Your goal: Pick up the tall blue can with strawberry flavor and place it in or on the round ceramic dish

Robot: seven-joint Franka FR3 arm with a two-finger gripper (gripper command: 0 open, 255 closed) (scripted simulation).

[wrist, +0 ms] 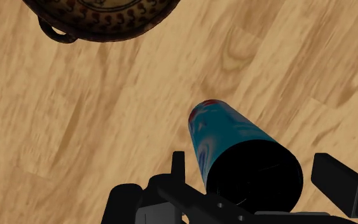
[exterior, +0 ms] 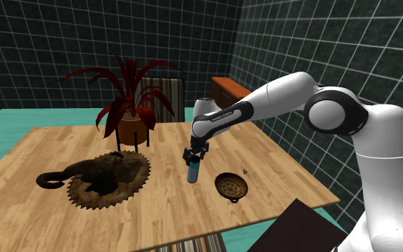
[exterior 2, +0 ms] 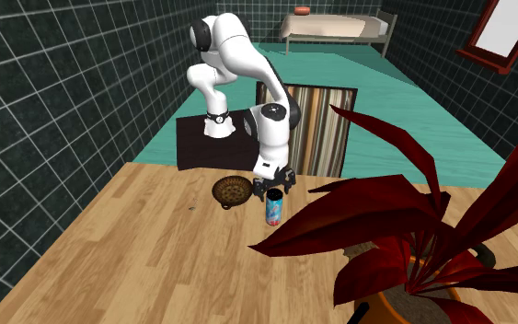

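Where the pale wooden tabletop (exterior: 285,161) spreads beneath the white robot arm (exterior: 278,97), a round brown patterned dish with a small loop handle (exterior: 230,185) lies near the edge by the stand. The black hand (exterior: 195,158) hangs over a tall blue can with red markings (exterior: 191,172), its fingers apart on either side of the can's top, not clamped on it. The can stands upright on the tabletop, just beside the dish.

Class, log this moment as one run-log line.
gripper: open, astride blue can | blue can: upright on table | dish: empty
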